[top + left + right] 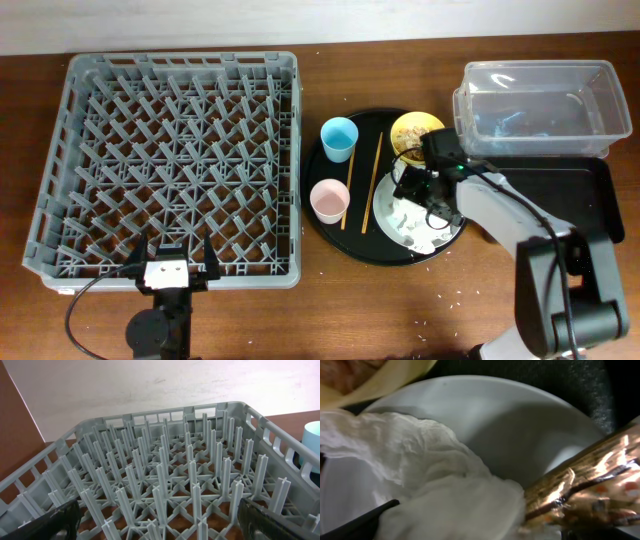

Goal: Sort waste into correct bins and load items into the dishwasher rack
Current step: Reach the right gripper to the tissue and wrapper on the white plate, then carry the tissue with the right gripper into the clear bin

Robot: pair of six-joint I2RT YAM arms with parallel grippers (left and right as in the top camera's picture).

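Observation:
My right gripper (420, 195) hangs low over the white plate (425, 232) on the round black tray, open. A crumpled white tissue (435, 485) lies between its spread fingers, and the gold-brown wrapper (590, 490) lies by the right finger. The yellow bowl (413, 130) holds brown scraps just behind the plate. The light blue cup (339, 138), the white cup (329, 200) with a pink inside and the chopsticks (373, 175) rest on the same tray. My left gripper (170, 250) stands open and empty at the front edge of the grey dishwasher rack (170, 150).
The clear plastic tub (540, 105) stands at the back right, with the shallow black rectangular tray (580, 195) in front of it. The round black tray (335, 240) lies between the rack and these bins. Small crumbs dot the brown table near the front.

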